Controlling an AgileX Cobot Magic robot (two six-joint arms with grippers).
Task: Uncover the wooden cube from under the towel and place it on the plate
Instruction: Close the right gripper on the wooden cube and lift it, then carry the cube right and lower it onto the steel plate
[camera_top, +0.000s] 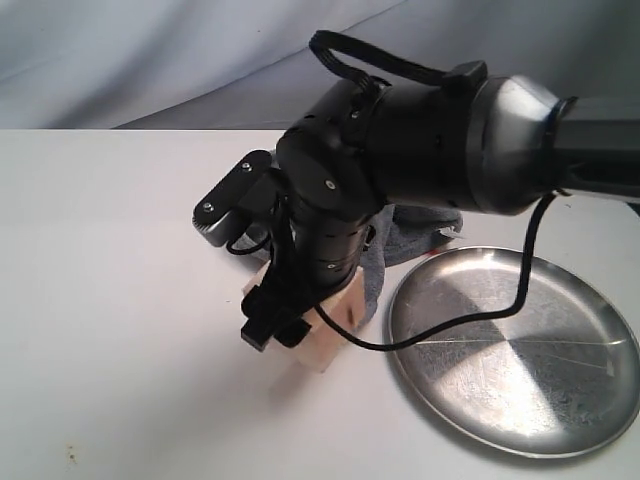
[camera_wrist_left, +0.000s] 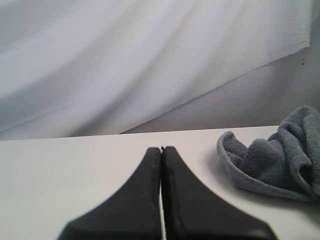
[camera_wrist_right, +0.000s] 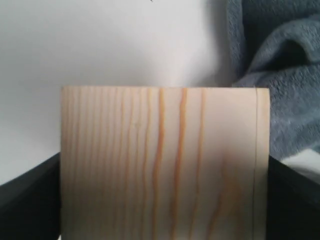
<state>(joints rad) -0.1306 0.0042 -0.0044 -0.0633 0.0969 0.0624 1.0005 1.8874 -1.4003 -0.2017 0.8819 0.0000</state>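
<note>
The wooden cube (camera_top: 332, 330) (camera_wrist_right: 165, 150), pale with orange grain lines, sits between the black fingers (camera_wrist_right: 30, 205) of my right gripper (camera_top: 275, 335) (camera_wrist_right: 165, 200), which is shut on it; both fingers press its sides. It is left of the silver plate (camera_top: 520, 350), at or just above the table; I cannot tell which. The blue-grey towel (camera_top: 400, 235) (camera_wrist_left: 280, 160) (camera_wrist_right: 280, 75) lies crumpled behind the cube, off it and mostly hidden by the right arm. My left gripper (camera_wrist_left: 161, 149) is shut with nothing in it, well above the table.
The white table (camera_top: 110, 300) stretches left and forward of the cube. A black cable (camera_top: 450, 320) loops from the right arm over the plate. A pale cloth backdrop (camera_wrist_left: 150, 60) hangs behind the table.
</note>
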